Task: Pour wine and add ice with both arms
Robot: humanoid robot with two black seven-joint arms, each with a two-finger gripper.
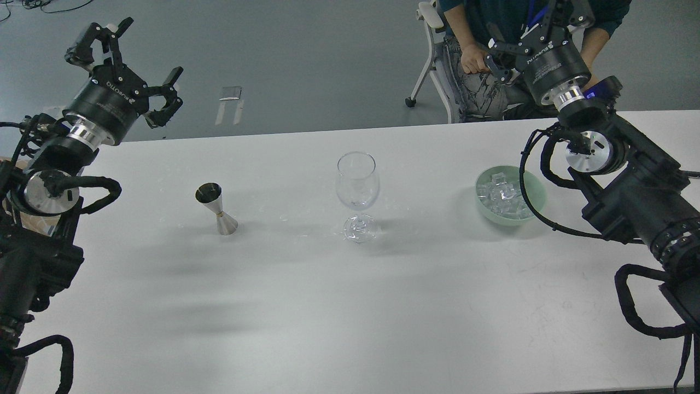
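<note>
The white table (pixel 350 306) fills most of the frame, and nothing on it looks handled yet: by my reading the task stands at its very start, with both the pouring and the ice left to do.

The left arm (pixel 38 219) rises along the left edge, and its left gripper (pixel 128 65), in the upper left of the frame, hangs above the table's far edge with its fingers spread apart and nothing between them. The right arm (pixel 634 191) comes in from the lower right; its right gripper (pixel 538 33), in the upper right, overlaps the seated person (pixel 476 60) behind the table, and against those dark clothes its fingers are spread apart too, with nothing between them.

Right of centre sits the pale green bowl (pixel 538 189), with the ice (pixel 500 194) heaped inside it, untouched. A black cable of the right arm crosses the bowl's right side and hides part of the rim.

At the middle of the frame the stemmed glass (pixel 357 180) stands upright and appears empty, with no cubes in it.

Left of centre, well apart from the glass, stands the metal jigger (pixel 215 209). The wine would be in its upper cup, but the dark opening does not show whether any liquid is there.
</note>
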